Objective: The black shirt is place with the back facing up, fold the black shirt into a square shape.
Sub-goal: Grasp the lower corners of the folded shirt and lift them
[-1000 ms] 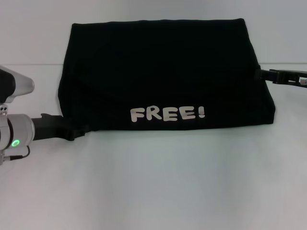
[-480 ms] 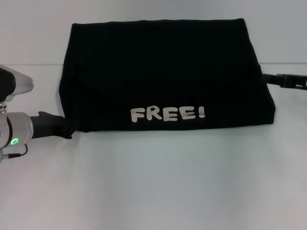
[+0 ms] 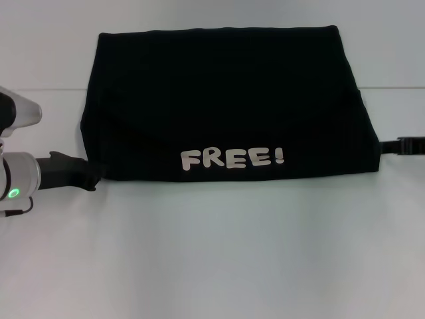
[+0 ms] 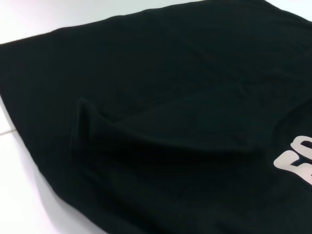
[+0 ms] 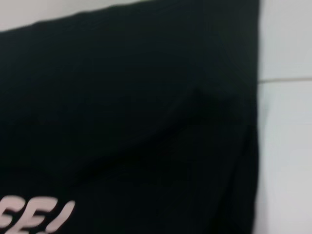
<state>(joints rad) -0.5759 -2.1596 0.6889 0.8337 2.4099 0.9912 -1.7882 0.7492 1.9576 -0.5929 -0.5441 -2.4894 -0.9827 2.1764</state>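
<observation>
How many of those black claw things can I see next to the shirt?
2. The left gripper sits at the near left corner of the black shirt; the right gripper pokes in at its right edge.

Left arm [image 3: 20, 183]: silver cylindrical wrist (green ring light), black gripper housing, thin cable.

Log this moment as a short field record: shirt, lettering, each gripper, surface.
shirt: black shirt lying folded into a wide block, flat on the table
lettering: pale "FREE!" facing up, near the shirt's front edge
left gripper: left gripper low at the shirt's front left corner, fingers not readable
right gripper: right gripper at the shirt's right edge, mostly out of the head view
surface: white table
</observation>
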